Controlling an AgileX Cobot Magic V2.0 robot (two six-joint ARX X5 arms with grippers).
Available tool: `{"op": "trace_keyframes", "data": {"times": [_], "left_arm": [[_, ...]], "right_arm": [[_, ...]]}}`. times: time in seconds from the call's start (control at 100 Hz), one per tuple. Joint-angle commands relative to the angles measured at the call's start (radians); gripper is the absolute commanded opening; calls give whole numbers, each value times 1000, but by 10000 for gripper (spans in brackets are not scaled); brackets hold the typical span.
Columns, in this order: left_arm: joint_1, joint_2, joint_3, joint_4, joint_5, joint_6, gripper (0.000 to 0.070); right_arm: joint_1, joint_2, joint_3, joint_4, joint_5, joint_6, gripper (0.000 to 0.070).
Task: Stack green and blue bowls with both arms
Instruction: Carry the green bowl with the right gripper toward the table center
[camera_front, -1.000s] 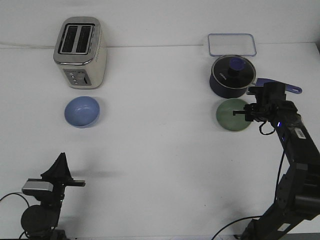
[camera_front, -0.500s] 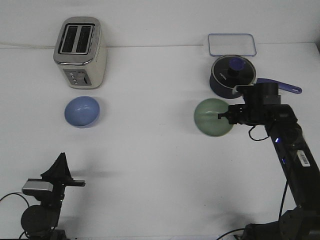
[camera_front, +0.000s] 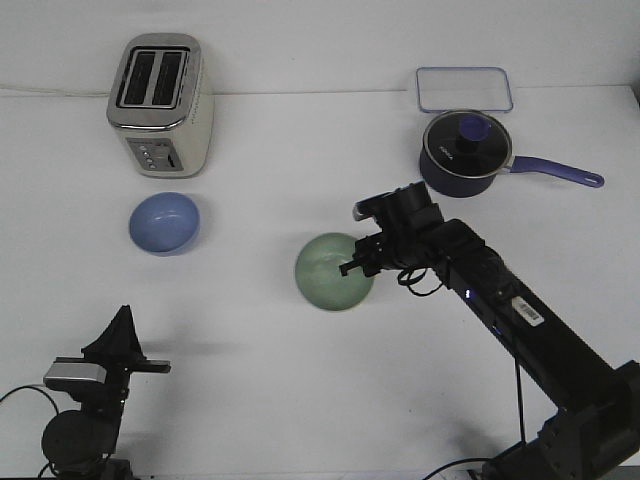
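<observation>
The pale green bowl (camera_front: 331, 271) hangs near the middle of the table, held by its right rim. My right gripper (camera_front: 356, 264) is shut on that rim, and the black arm with a white label reaches in from the lower right. The periwinkle blue bowl (camera_front: 164, 222) sits on the table at the left, just in front of the toaster, well apart from the green bowl. My left gripper (camera_front: 158, 366) rests low at the bottom left, far from both bowls; its fingers are shut on nothing.
A silver toaster (camera_front: 160, 104) stands at the back left. A dark navy saucepan (camera_front: 464, 152) with a lid and a long handle stands at the back right. Behind it lies a clear rectangular lid (camera_front: 464, 89).
My right arm has carried the green bowl leftward, from in front of the saucepan to near the middle of the table. The left arm and the blue bowl have not moved.
</observation>
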Motion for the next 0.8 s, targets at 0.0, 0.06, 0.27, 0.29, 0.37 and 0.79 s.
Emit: {"op": "trace_keyframes", "data": {"times": [0.0,0.06,0.27,0.29,0.37,0.79], "left_arm": [[0,-2,-20,10,0,-5,11],[0,-2,-20,10,0,-5,11],[0,-2,-20,10,0,-5,11],[0,-2,-20,10,0,-5,11],[0,-2,-20,10,0,-5,11],[0,-2,-20,10,0,-5,11]], "right_arm": [[24,44,10,9,1,30,0],[48,72,10,20,0,35,0],[107,153,10,44,0,40,0],[111,159,10,45,0,40,0],[122,182,10,51,1,40,0],[178,247,6,74,5,40,0]]}}
